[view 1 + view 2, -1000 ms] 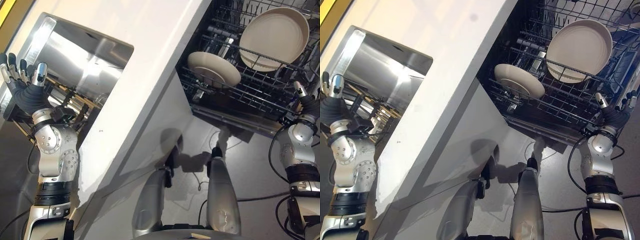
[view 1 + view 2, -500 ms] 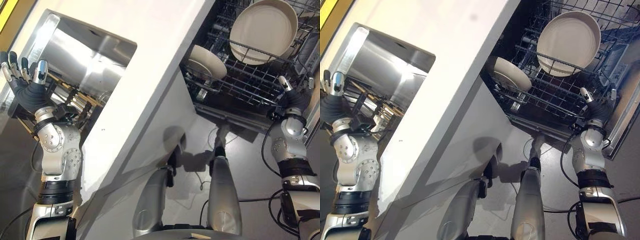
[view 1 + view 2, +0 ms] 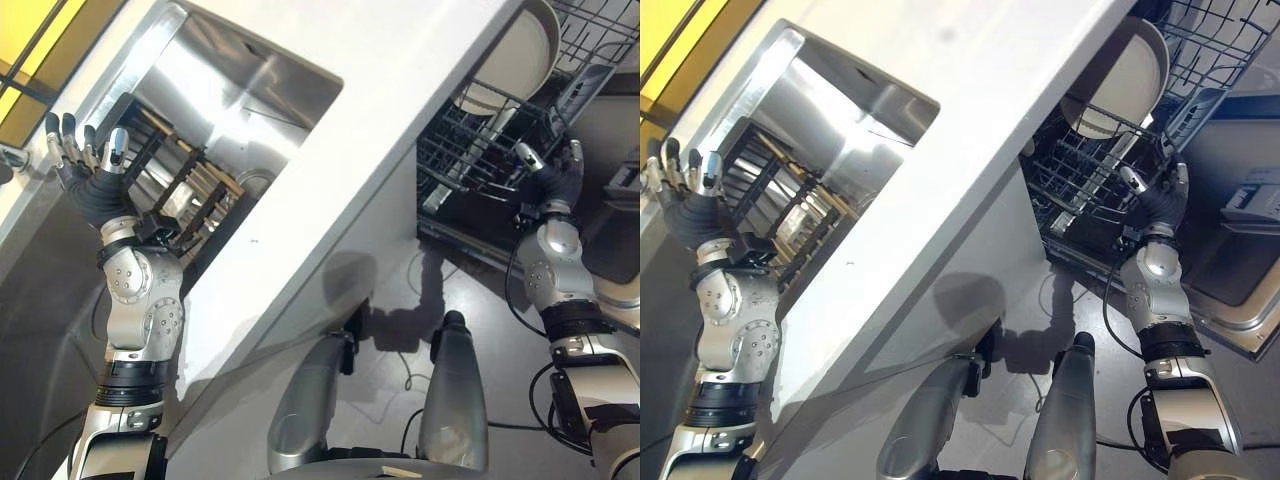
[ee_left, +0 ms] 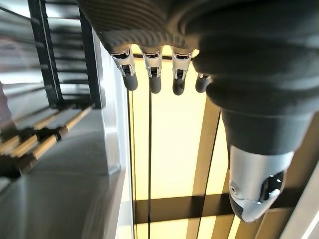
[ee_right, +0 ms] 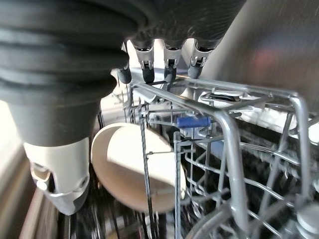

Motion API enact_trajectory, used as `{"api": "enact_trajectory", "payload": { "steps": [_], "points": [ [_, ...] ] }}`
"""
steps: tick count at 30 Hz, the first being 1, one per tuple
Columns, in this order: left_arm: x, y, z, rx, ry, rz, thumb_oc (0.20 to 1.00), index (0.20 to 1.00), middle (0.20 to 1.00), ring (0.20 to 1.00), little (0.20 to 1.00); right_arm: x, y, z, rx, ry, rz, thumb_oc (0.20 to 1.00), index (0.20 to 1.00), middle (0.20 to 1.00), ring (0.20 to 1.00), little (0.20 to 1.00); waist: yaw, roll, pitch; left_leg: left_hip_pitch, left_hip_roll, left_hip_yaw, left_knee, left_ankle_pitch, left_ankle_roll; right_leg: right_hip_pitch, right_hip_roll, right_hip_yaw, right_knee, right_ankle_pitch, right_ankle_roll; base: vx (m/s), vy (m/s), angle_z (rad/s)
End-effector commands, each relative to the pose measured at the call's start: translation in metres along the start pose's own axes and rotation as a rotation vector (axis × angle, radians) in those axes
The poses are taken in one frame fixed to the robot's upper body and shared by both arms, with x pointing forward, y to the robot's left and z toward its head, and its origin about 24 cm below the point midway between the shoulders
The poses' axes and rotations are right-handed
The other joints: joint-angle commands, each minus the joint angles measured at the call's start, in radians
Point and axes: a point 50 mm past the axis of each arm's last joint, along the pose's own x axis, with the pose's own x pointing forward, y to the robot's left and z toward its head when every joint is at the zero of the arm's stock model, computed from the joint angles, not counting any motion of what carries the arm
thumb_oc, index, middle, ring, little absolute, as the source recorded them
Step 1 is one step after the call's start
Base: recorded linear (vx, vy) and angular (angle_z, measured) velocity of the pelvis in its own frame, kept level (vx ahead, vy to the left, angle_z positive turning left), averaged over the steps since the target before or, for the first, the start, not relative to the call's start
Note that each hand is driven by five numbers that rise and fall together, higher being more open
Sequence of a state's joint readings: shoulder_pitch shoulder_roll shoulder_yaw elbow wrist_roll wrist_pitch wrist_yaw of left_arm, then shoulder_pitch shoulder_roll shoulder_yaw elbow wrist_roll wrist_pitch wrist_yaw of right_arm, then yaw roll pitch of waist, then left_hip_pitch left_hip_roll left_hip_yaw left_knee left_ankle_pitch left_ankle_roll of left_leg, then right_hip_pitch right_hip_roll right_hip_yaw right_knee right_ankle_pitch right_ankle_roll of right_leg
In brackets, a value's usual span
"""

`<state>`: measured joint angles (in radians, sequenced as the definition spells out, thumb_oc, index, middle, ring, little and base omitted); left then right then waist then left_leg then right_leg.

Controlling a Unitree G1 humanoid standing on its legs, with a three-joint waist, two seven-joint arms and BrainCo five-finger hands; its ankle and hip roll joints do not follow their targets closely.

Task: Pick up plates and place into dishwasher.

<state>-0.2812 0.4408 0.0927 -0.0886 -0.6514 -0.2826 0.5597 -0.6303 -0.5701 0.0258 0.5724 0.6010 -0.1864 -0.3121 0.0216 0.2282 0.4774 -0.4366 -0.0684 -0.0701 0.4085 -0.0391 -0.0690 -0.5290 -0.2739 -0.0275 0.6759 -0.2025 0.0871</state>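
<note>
From the left eye view I am seeing the left hand point(image 3: 88, 175) raised beside the steel sink point(image 3: 235, 105), its fingers standing straight and spread, gripping nothing. A dark dish rack point(image 3: 175, 185) is sitting in the sink just past that hand. The white worktop point(image 3: 400, 110) is running diagonally between the sink and the dishwasher rack point(image 3: 480, 150). A cream plate point(image 3: 520, 55) is standing on edge in that wire rack, partly hidden behind the worktop's edge. The right hand point(image 3: 553, 178) is pushing against the near rim of the rack, fingers loosely extended and holding nothing.

The right eye view is giving me the same layout: the plate point(image 3: 1120, 80) is leaning upright among the tines, the right hand point(image 3: 1160, 195) is just below it by the rack's front wire, and the open dishwasher door point(image 3: 1240, 270) is lying to the right of that arm.

In the left wrist view the left hand point(image 4: 149, 74) is showing its fingers straight and relaxed over a yellow panel point(image 4: 169, 164) crossed by dark bars, with the dish rack point(image 4: 55, 59) off to one side.

In the right wrist view the right hand point(image 5: 164, 62) is reaching with straight fingertips up against the grey rack wire point(image 5: 234, 99), not curled round it. A plate point(image 5: 134, 164) is resting inside the rack behind the wires, apart from the hand.
</note>
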Motion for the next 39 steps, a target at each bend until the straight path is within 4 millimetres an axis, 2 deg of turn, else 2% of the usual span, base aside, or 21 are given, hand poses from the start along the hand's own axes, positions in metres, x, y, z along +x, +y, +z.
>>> {"api": "enact_trajectory", "payload": {
  "steps": [1,10,16,22,26,29,34,39],
  "points": [
    [-0.009,0.014,-0.007,0.039,0.033,0.011,1.0,1.0,1.0,1.0,1.0,0.01,0.075,0.055,0.026,-0.203,0.295,1.0,1.0,1.0,1.0,1.0,0.078,-0.007,-0.011,-0.047,0.001,0.035,0.158,-0.118,0.016,0.07,-0.087,0.031,-0.167,0.122,0.013,0.11,0.06,0.24],
    [-0.011,0.024,-0.007,0.061,0.044,0.01,1.0,1.0,1.0,1.0,1.0,0.014,0.076,0.059,0.021,-0.209,0.282,1.0,1.0,1.0,1.0,1.0,0.126,-0.015,-0.018,-0.04,-0.01,0.028,0.164,-0.12,0.015,0.108,-0.123,-0.014,-0.174,0.133,0.012,0.06,0.023,0.18],
    [-0.012,0.026,-0.007,0.06,0.055,-0.008,1.0,1.0,1.0,1.0,1.0,0.018,0.076,0.062,0.039,-0.204,0.269,1.0,1.0,1.0,1.0,1.0,0.139,-0.008,-0.016,-0.033,-0.014,0.026,0.149,-0.112,0.016,0.116,-0.146,-0.024,-0.182,0.149,0.02,0.01,0.007,0.07],
    [-0.011,0.025,-0.002,0.037,0.036,-0.038,1.0,1.0,1.0,1.0,1.0,0.021,0.077,0.068,0.076,-0.225,0.331,1.0,1.0,1.0,1.0,1.0,0.146,0.003,-0.026,0.007,-0.011,0.032,0.087,-0.095,0.004,0.178,-0.195,-0.046,-0.291,0.203,0.033,-0.01,-0.006,0.0],
    [-0.012,0.026,-0.003,0.032,0.045,-0.052,1.0,1.0,1.0,1.0,1.0,0.021,0.07,0.066,0.072,-0.226,0.319,1.0,1.0,1.0,1.0,1.0,0.136,0.004,-0.035,0.021,-0.006,0.041,0.081,-0.097,0.0,0.197,-0.204,-0.05,-0.307,0.212,0.037,-0.02,-0.003,0.03],
    [-0.013,0.028,-0.005,0.027,0.053,-0.052,1.0,1.0,1.0,1.0,1.0,0.021,0.055,0.059,0.053,-0.213,0.249,1.0,1.0,1.0,1.0,1.0,0.119,-0.004,-0.046,0.038,0.0,0.046,0.073,-0.102,-0.003,0.212,-0.204,-0.043,-0.323,0.217,0.04,-0.01,-0.013,0.13],
    [-0.011,0.028,-0.003,0.031,0.038,-0.059,1.0,1.0,1.0,1.0,1.0,0.013,0.031,0.044,-0.039,-0.194,0.133,1.0,1.0,1.0,1.0,1.0,0.084,-0.037,-0.057,0.07,0.023,0.053,0.049,-0.106,-0.003,0.244,-0.193,-0.036,-0.381,0.242,0.045,-0.05,-0.108,0.01],
    [-0.005,0.026,-0.001,0.047,0.027,-0.068,1.0,1.0,1.0,1.0,1.0,0.004,0.01,0.034,-0.1,-0.18,0.047,1.0,1.0,1.0,1.0,1.0,0.042,-0.072,-0.074,0.112,0.059,0.057,0.012,-0.102,-0.005,0.27,-0.16,-0.022,-0.42,0.25,0.05,-0.07,-0.157,-0.07]
  ]
}}
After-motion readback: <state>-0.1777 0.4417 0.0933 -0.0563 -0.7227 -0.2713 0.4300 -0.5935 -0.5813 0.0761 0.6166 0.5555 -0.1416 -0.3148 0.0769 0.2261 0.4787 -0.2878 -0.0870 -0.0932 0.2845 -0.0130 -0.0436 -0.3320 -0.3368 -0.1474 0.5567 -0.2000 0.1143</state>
